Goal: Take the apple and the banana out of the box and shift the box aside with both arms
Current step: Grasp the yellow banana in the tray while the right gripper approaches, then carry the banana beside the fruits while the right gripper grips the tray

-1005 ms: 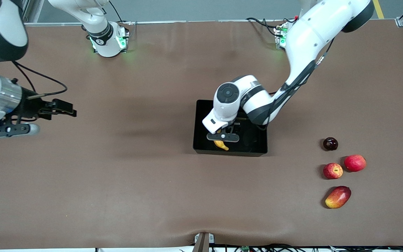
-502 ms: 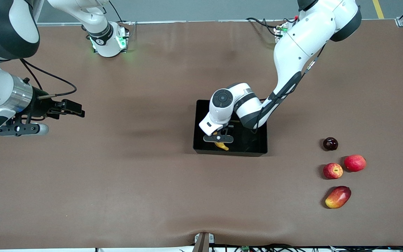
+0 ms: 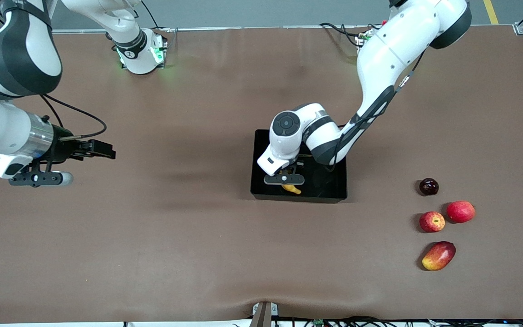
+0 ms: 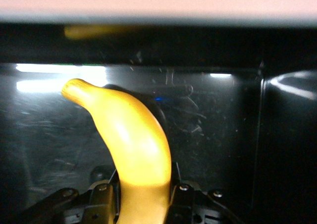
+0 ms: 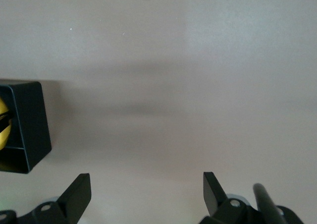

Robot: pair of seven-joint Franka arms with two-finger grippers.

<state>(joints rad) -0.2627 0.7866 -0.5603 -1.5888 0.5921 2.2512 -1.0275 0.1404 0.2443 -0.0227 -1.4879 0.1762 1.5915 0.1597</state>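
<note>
The black bin (image 3: 334, 188) sits mid-table. My left gripper (image 3: 285, 180) is down inside it, shut on the yellow banana (image 3: 292, 189). In the left wrist view the banana (image 4: 133, 144) curves up from between the fingers (image 4: 106, 199) over the bin's glossy floor (image 4: 223, 135). The small red apple with yellow flecks (image 3: 431, 221) lies on the table toward the left arm's end, nearer the front camera than the bin. My right gripper (image 3: 39, 178) is open and empty above bare table at the right arm's end; its wrist view shows the bin's corner (image 5: 29, 125) and open fingertips (image 5: 79, 192).
Beside the apple lie a plain red round fruit (image 3: 460, 211), a dark round fruit (image 3: 428, 186) and a red-and-yellow mango (image 3: 438, 255). The brown table mat (image 3: 175, 227) spreads between the bin and the right gripper.
My left gripper has sunk lower into the bin with the banana. My right arm has drifted toward the bin and slightly nearer the front camera.
</note>
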